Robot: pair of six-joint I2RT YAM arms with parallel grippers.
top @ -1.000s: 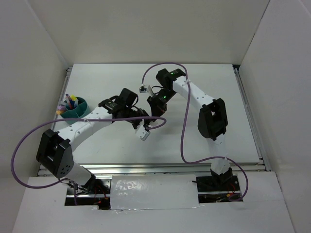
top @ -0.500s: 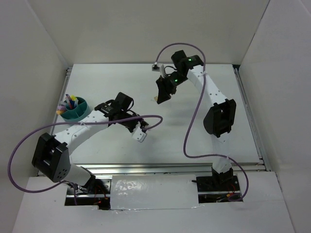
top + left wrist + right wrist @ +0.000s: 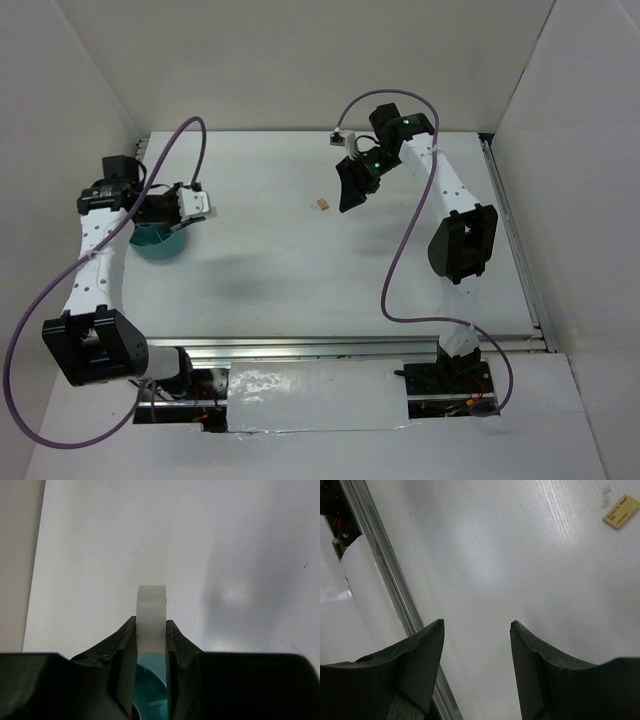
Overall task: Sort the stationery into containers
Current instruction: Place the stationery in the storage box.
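- The white counter [image 3: 300,280] is the biggest thing here. It's boxed in by white walls, with a metal rail along your near edge.
- Your right arm [image 3: 455,215] reaches toward the far side of the counter, right of center, with a purple cable [image 3: 395,280] looping down off it.
- Your left arm [image 3: 95,270] is swung way out to the left wall, with its own purple cable arcing over it.
- The teal cup [image 3: 158,243] sits at the left edge of the counter, partly under your left arm. You can't really see what's inside it from above. The left wrist view shows a slice of teal right below the fingers.
- Your right claw [image 3: 352,195] is released. In the wrist view its fingers [image 3: 420,650] stand wide apart with only bare counter between them.
- Your left claw [image 3: 195,205] is clenched on the tape ring [image 3: 151,610]. It hangs just past the cup's far-right rim in the top view. Whether it's fully over the opening, can't tell.
- The tape ring is pinched edge-on between both fingers. It stands upright and sticks out beyond the tips, clear of the counter.
- The tan eraser [image 3: 322,204] lies flat on the far middle of the counter, near your right claw on its left and not touching it. It's well apart from the cup. In the right wrist view it's up in the top right corner.
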